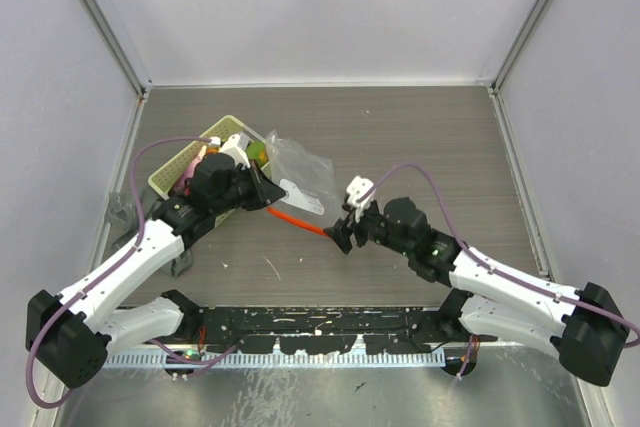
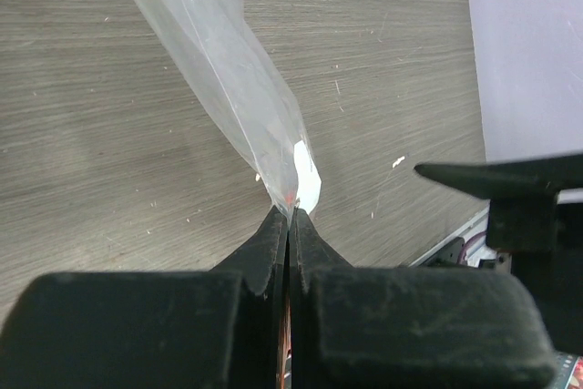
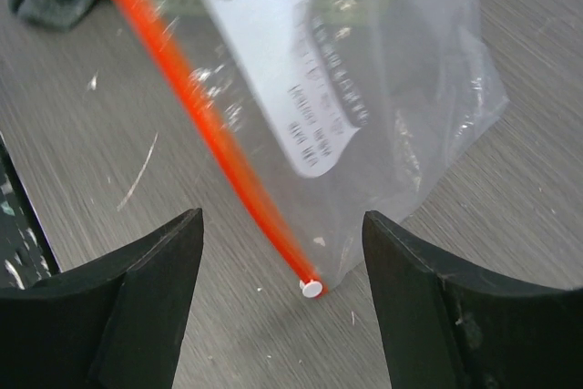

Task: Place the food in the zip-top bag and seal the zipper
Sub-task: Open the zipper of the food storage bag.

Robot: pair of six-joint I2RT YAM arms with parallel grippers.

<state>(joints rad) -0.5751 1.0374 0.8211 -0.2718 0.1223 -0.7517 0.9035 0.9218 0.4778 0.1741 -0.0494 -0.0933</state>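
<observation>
Where the clear, crinkly zip-top bag is held beside the yellow-green mesh basket over the wood-grain table, its corner is pinched by the left gripper, jaws clamped flat together. The thin red-orange zipper is stretched straight, its long axis slanting toward the right gripper, whose black fingers are spread wide beside its white-tipped end, without contact.

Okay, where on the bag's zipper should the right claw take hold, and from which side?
Probably the free end of the zipper, just beside the small white tab, closing across the strip from the robot's right. The left claw pinches the bag at the other end, so the strip runs straight between them, and the open right claw has a finger on either side of it.
</observation>
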